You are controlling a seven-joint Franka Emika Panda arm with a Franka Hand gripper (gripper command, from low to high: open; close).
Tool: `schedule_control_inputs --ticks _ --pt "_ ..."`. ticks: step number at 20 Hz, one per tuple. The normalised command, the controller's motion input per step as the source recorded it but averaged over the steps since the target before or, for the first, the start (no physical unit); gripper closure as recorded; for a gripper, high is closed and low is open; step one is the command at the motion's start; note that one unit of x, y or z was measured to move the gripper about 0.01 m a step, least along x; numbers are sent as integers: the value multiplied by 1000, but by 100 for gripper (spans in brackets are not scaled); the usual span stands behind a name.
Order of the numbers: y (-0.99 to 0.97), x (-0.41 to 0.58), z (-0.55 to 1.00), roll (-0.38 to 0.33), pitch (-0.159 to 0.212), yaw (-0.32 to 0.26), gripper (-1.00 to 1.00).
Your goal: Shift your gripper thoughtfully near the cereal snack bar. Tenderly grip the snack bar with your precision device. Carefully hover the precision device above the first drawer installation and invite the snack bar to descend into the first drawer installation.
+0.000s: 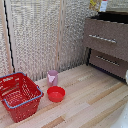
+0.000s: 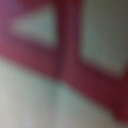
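Beyond the top edge of the exterior view, my gripper is out of sight, above the dark brown cabinet. A yellow and red crinkly bit, the cereal snack bar [image 1: 94, 4], sits in the air at that edge, so it appears held; the fingers themselves are cut off. Below it the first drawer [image 1: 102, 37], with a long silver handle, stands pulled out with a dark opening on top. The wrist view is a close blur of red-pink bands and grey patches that I cannot identify.
The lower drawer [image 1: 107, 61] is shut. On the wooden floor are a red basket [image 1: 19, 95] at the exterior view's left, a pink cup [image 1: 52, 77] and a red bowl [image 1: 56, 94]. A white part [image 1: 126, 76] shows at the right edge.
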Motion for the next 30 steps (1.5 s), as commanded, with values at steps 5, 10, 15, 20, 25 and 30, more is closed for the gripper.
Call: schedule_control_inputs --ticks 5,10,15,20,25,30 --pt "-1000 0 436 49 0 9 100" --pt "-905 0 362 13 0 89 100" --pt "-522 0 31 -39 0 237 100" --pt "-130 -5 -86 -146 16 299 -100" --pt "-48 -8 -148 -108 49 8 -100" --pt "38 89 -48 -79 82 -9 -100"
